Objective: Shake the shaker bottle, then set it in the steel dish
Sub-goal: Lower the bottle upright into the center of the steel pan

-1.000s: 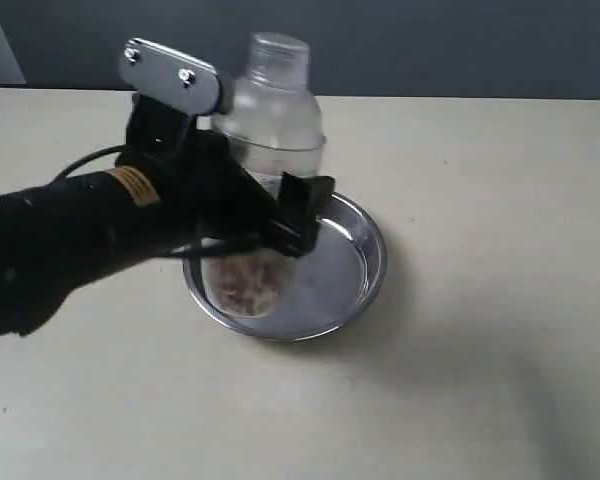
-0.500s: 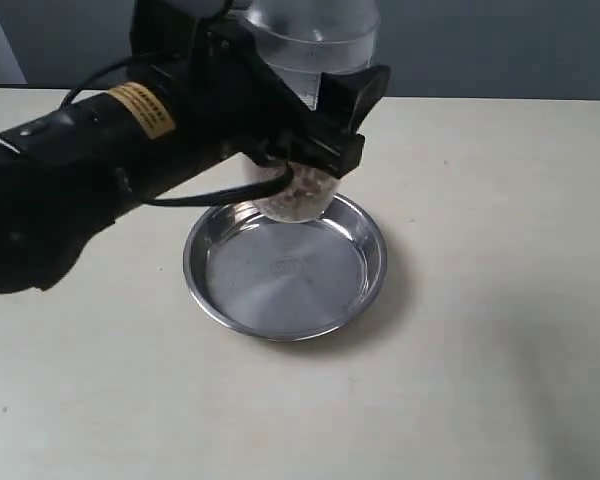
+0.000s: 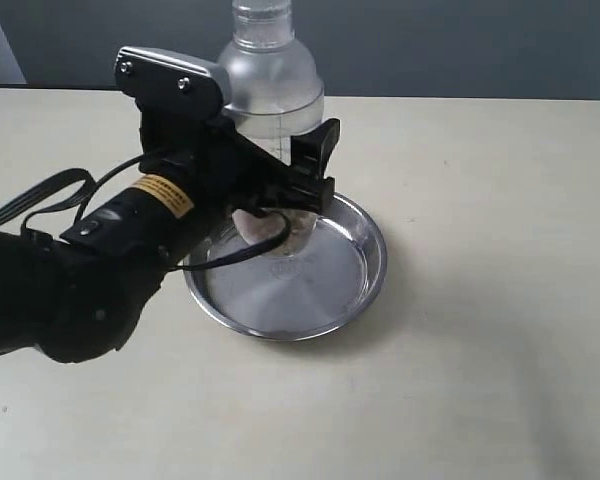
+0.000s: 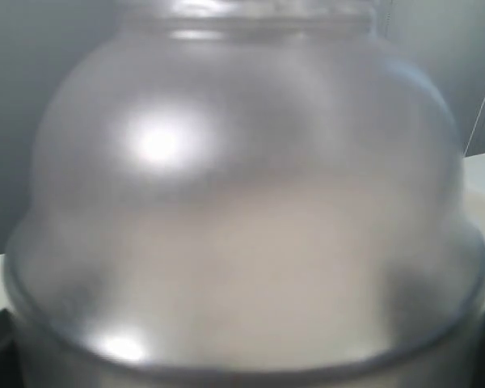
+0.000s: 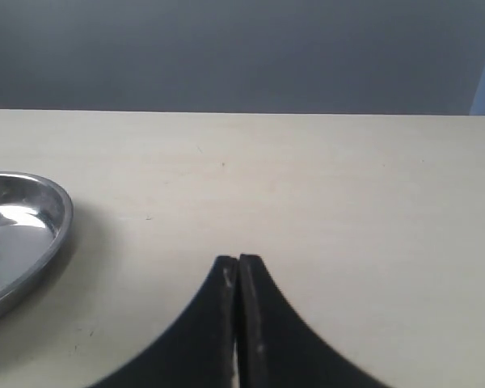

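One shaker bottle (image 3: pixel 275 95) stands upright, clamped between the left jaws, its base low over the one steel dish (image 3: pixel 360 285) on the side toward the worktop's (image 3: pixel 480 380) far edge, while the right jaws sit pressed together, empty, apart from the dish

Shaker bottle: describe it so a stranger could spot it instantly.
On the beige table sits a shiny steel dish. At its far side, the left gripper holds the shaker bottle, the only clear frosted thing, domed with a small cap.
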Robot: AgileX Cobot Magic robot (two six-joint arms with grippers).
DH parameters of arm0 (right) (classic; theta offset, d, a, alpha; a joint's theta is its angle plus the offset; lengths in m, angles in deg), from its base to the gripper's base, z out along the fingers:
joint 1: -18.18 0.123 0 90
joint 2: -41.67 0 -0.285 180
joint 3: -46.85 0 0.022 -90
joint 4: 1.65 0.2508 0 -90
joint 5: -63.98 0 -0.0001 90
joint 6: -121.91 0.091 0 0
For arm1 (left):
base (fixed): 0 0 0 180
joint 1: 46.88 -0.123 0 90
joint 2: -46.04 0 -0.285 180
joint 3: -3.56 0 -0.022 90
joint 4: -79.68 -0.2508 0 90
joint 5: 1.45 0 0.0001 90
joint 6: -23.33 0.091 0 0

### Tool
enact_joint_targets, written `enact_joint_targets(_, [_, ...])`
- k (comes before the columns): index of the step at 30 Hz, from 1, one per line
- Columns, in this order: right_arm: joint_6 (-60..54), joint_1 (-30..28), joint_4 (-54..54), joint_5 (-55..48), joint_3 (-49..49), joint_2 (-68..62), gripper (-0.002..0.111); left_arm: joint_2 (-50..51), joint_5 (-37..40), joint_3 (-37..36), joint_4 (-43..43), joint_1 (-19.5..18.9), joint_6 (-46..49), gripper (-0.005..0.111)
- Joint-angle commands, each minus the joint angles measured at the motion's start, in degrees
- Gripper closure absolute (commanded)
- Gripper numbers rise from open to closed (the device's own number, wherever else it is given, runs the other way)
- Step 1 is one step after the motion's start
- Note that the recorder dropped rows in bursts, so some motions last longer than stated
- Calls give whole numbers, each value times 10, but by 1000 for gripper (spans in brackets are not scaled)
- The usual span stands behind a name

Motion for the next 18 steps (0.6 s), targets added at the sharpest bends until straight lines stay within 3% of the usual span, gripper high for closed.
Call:
enact_joint_targets(1, [0,1,-1,8,1,2,109,8,-57,0,-6,0,-9,106])
enact_joint_targets(8, [0,1,-1,8,1,2,109,31,-72,0,-27,0,-27,106])
enact_joint_targets(12, [0,1,-1,8,1,2,109,-12,-171,13,-133,0,-4,106])
enact_joint_targets(13, [0,1,-1,8,1,2,109,-27,-161,21,-141,0,7,106])
enact_joint_targets(17, [0,1,-1,8,1,2,109,-10,77,30,-41,-9,9,106])
enact_joint_targets(18, [0,1,-1,8,1,2,109,12,91,22,-34,-13,2,106])
